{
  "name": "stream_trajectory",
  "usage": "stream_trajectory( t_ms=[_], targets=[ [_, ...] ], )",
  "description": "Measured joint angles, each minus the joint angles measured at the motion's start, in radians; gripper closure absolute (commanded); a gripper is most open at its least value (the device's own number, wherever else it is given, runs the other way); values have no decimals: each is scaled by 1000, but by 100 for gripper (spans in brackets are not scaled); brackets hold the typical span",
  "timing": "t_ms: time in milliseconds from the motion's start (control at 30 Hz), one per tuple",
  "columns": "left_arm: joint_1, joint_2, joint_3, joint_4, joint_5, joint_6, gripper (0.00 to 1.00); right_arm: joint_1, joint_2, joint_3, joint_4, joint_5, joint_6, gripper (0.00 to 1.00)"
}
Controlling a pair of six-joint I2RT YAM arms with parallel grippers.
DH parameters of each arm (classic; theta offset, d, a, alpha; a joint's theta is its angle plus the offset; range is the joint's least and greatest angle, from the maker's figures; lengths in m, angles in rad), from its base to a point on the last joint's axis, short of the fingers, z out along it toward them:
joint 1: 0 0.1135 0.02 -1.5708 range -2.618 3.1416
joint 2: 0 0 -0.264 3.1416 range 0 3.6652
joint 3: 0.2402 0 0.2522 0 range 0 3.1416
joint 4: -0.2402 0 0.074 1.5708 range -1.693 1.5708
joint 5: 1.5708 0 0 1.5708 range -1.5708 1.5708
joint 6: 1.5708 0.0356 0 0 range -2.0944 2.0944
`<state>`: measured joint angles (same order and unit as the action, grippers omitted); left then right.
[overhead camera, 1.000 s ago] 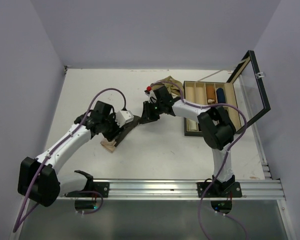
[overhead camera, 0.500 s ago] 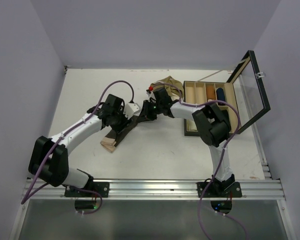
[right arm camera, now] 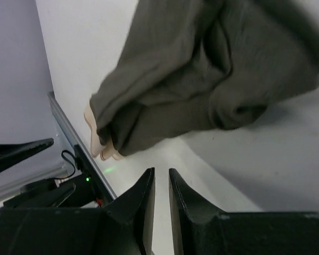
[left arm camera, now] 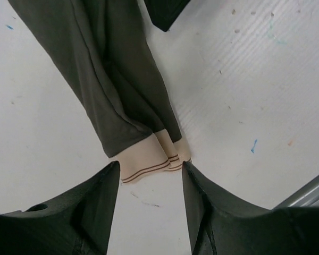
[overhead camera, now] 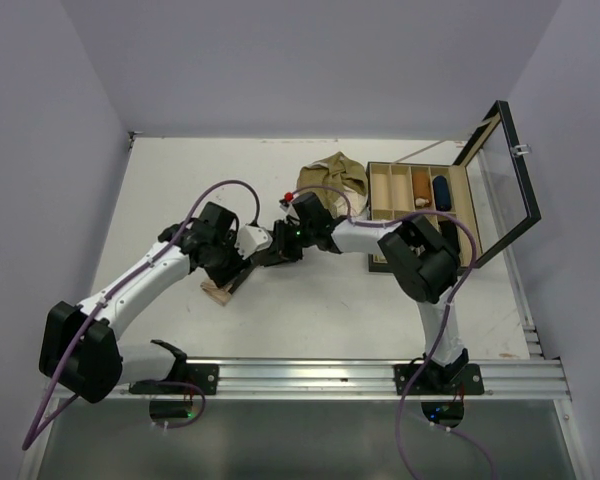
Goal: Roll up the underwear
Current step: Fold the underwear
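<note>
White table: we note the dark brown underwear folded into a strip left of centre, with its beige waistband toward 7 o'clock. The left gripper is spread around the waistband. The right gripper, nearly pressed together and empty, sits at the strip's 2 o'clock end. The olive-tan underwear is bunched toward 12.

- Bright, even light from above; soft, faint shadows on the white table.
- Left wrist view sharp.
- Right wrist view slightly blurred, dark brown underwear soft-edged.
</note>
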<state>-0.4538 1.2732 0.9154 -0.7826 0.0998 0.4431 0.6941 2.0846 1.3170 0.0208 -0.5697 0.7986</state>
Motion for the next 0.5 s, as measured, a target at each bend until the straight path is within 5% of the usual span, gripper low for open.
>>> stream_trajectory(
  t_ms=[500],
  targets=[
    [-72, 33, -64, -40, -72, 10, 48, 138, 3, -238, 339, 14, 420, 53]
  ],
)
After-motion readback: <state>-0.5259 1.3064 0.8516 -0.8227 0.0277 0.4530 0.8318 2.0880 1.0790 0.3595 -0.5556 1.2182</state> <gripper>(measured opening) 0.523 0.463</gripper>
